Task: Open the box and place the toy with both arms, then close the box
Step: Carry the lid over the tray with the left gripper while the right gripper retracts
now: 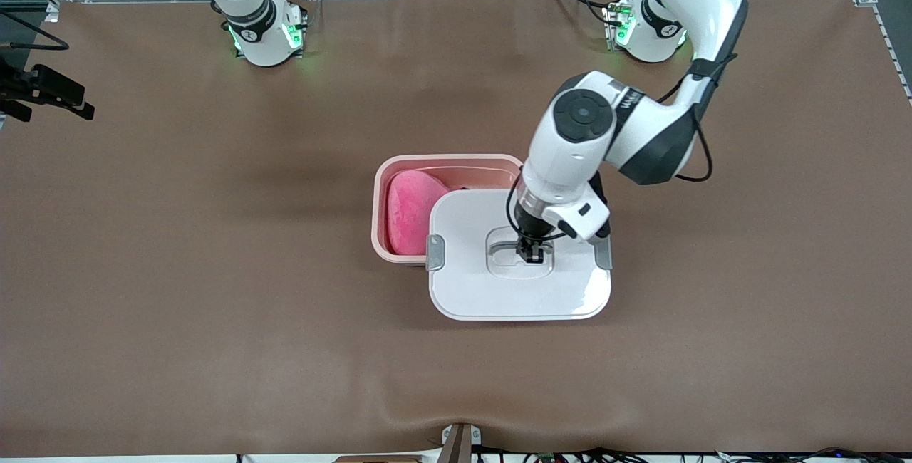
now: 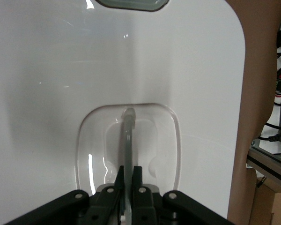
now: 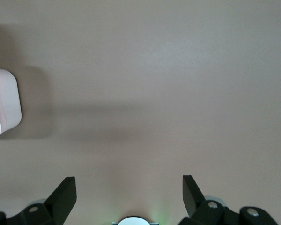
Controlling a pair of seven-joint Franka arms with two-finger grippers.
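lid held over a half-open box, toy inside

the box [image 1: 399,164], a translucent pink tub with rounded corners, sits on the brown table [image 1: 214,306] about midway between the two arms' ends; a corner of it also shows in the right wrist view; the toy [image 1: 412,210], a bright pink plush, lies inside the box at the part toward the right arm's end, uncovered and plain to see from the front camera; the lid [image 1: 499,292] is white with a grey clip [image 1: 435,252] at each short side, and it lies askew over the box, shifted toward the left arm's end and nearer to the front camera than the tub, so that it covers only part of the opening; whether the lid rests on the rim or hangs just above it cannot be told.

the left gripper [image 1: 532,253] is down in the lid's clear recessed centre, its fingers [image 2: 138,180] clenched on the thin upright handle [image 2: 128,140]; the left arm reaches in from its base to stand over the lid.

the right gripper [image 3: 126,197] is released, its fingers spread wide over bare table near the box, holding nothing; the right arm waits, and in the front view only its base, lower part and gripper show.
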